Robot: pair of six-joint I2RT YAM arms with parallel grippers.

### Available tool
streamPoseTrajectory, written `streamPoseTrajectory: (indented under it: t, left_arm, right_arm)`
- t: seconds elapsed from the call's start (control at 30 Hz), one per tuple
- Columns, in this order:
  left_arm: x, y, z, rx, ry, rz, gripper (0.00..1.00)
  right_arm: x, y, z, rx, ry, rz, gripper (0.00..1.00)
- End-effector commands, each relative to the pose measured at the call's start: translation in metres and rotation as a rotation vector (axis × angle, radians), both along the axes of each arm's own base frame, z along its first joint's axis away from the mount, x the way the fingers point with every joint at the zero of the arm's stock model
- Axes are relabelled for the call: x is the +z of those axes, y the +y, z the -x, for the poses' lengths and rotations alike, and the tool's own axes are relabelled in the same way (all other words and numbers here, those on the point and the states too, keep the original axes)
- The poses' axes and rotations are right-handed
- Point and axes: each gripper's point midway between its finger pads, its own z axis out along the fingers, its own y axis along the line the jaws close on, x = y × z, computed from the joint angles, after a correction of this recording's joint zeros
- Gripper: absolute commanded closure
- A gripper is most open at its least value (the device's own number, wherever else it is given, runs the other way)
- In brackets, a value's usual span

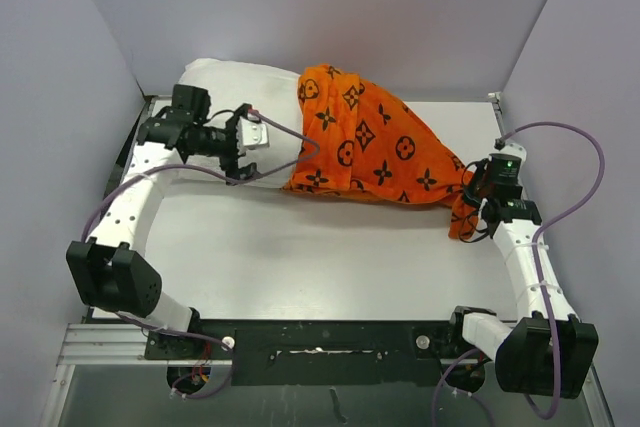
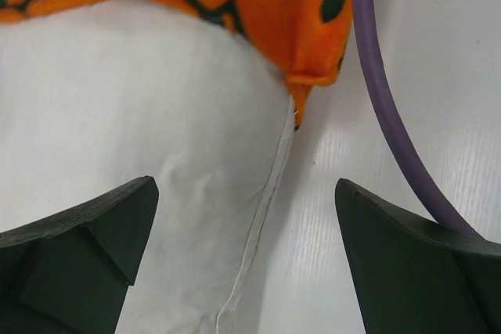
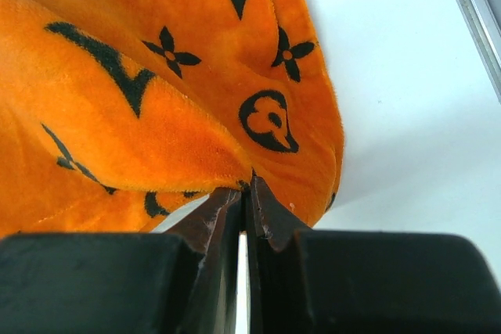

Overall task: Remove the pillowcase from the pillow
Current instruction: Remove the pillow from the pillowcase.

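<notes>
The pillow (image 1: 225,82) lies 9-to-3; left gripper (image 2: 244,185), jaws wide, hovers over its bare 9 o'clock end; right gripper (image 3: 246,189) pinches the pillowcase (image 1: 375,147) corner at 3 o'clock.

from my feed i see a white tabletop (image 1: 330,257), smooth and slightly glossy. plain pale grey-lilac panels box it in: a back wall (image 1: 330,7), a left wall (image 1: 50,147) and a right wall (image 1: 590,77), all bare. a thin metal edge strip (image 1: 497,102) shows at the table's far right corner, and the same strip (image 3: 470,13) shows in my right wrist view. a silver aluminium rail (image 1: 100,347) sits at the near left edge. below it is a dull grey surface (image 1: 330,405), possibly floor. the light is even and soft, with faint shadows.
</notes>
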Motion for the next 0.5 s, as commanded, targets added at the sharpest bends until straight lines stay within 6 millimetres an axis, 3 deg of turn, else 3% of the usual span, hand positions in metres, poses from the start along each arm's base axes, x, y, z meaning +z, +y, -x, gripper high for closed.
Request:
streamPoseTrajectory:
  t: [0.0,0.23,0.33,0.47]
  left_arm:
    - [-0.021,-0.024,-0.012,-0.086,-0.095,-0.086,0.02]
    - [-0.085,-0.020,-0.059,-0.071,-0.190,-0.253,0.02]
    - [-0.104,-0.027,-0.066,-0.090,-0.252,-0.286,0.02]
    - [-0.139,-0.027,-0.075,-0.122,-0.332,-0.438,0.02]
  right_arm:
    - [0.015,0.000,-0.009,0.056,-0.067,0.059,1.00]
    - [0.015,0.009,-0.012,0.102,-0.077,0.029,1.00]
    - [0.022,0.015,-0.017,0.123,-0.095,0.006,1.00]
    - [0.044,0.019,-0.030,0.148,-0.149,-0.007,1.00]
